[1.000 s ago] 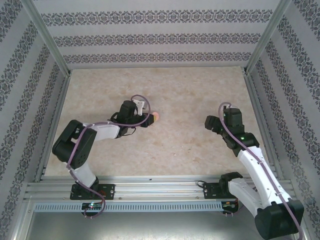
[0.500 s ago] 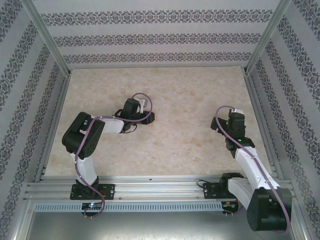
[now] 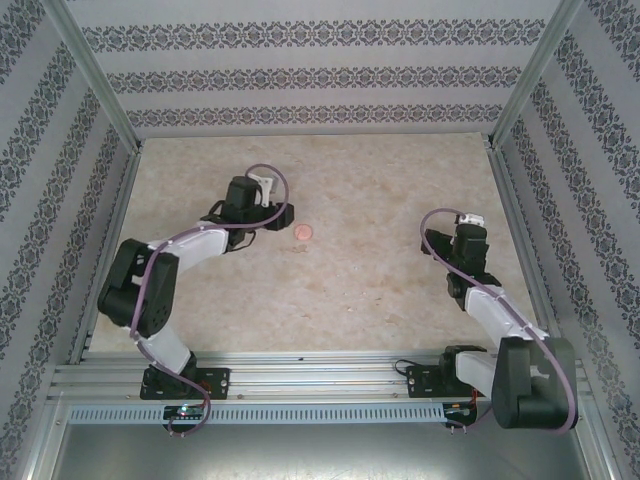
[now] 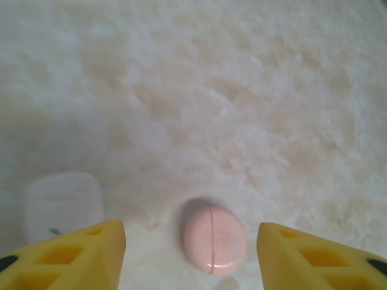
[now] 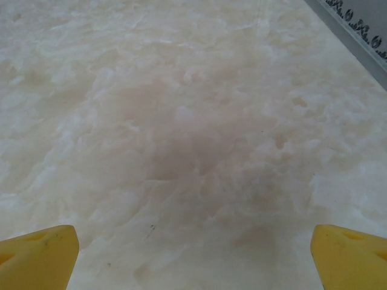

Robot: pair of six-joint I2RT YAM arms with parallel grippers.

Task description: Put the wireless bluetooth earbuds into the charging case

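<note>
The left claw (image 4: 191, 241) is standing open, its two yellow fingers spread with nothing between them gripped. The case (image 4: 214, 239), a round pink disc, is lying flat on the table (image 4: 254, 109) below and beyond that gap, touching neither finger and sitting nearer the finger on the right of the wrist view. A seam is running across its top, pointing away from the claw and crossing the line along which the fingers close. Its lid is looking shut, and I cannot tell whether the earbuds are inside. From above, the case is lying just beyond the left claw's tip, toward the middle of the table. Further out, a pale block (image 4: 60, 205) is showing blurred beside the other finger, too soft to identify. The right claw (image 5: 195, 241) is also gaping wide over bare table, well apart from the case. So the left arm is much the nearer, and any re-grip would probably be squeezing the case across its seam.
</note>
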